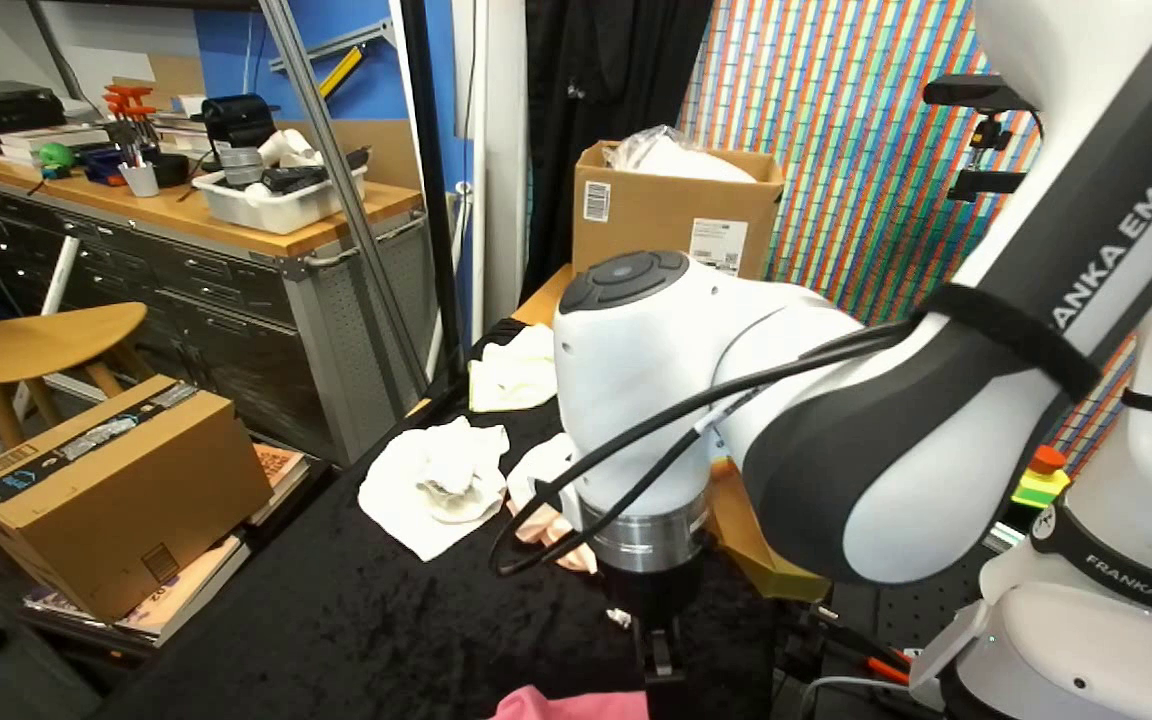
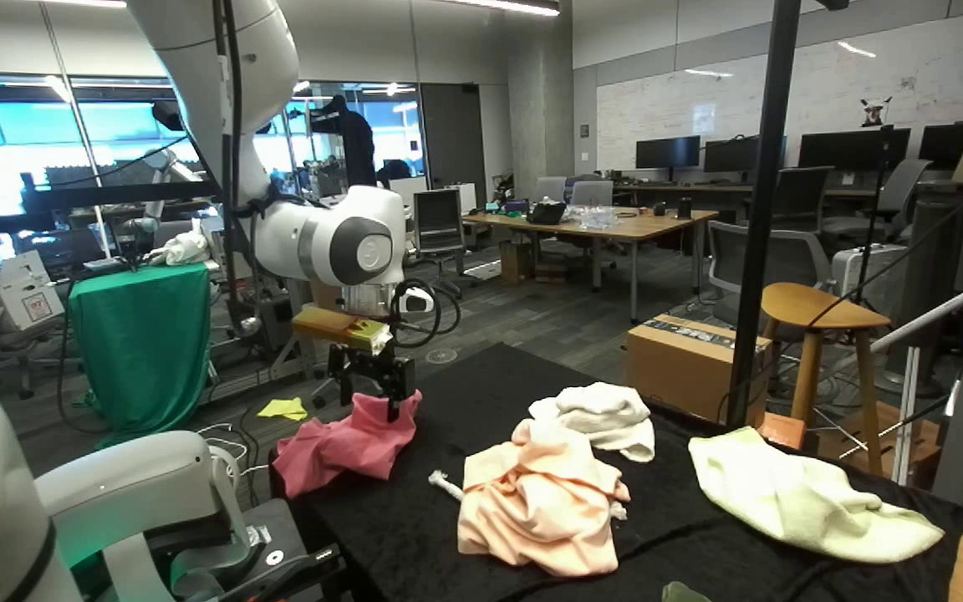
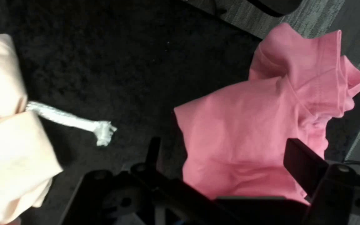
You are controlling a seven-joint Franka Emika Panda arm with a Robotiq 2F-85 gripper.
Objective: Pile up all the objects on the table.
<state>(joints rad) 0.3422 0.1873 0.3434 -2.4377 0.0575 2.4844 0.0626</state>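
Observation:
A pink cloth (image 2: 348,447) lies crumpled at a corner of the black-covered table, partly over the edge; it also shows in the wrist view (image 3: 239,131). My gripper (image 3: 222,150) is open above it, with a finger on either side of part of the cloth and nothing held. The gripper (image 2: 374,401) also shows in an exterior view. A peach cloth (image 2: 544,510) lies mid-table, with a white rope (image 3: 69,120) sticking out from under it. A white cloth (image 2: 603,414) lies against the peach one. A pale yellow cloth (image 2: 799,493) lies farther off, apart from the others.
A dark green thing (image 2: 684,593) shows at the bottom of an exterior view. A black post (image 2: 766,209) stands by the table edge. A cardboard box (image 1: 676,215) stands behind the table. A yellow cloth (image 2: 283,408) lies off the table.

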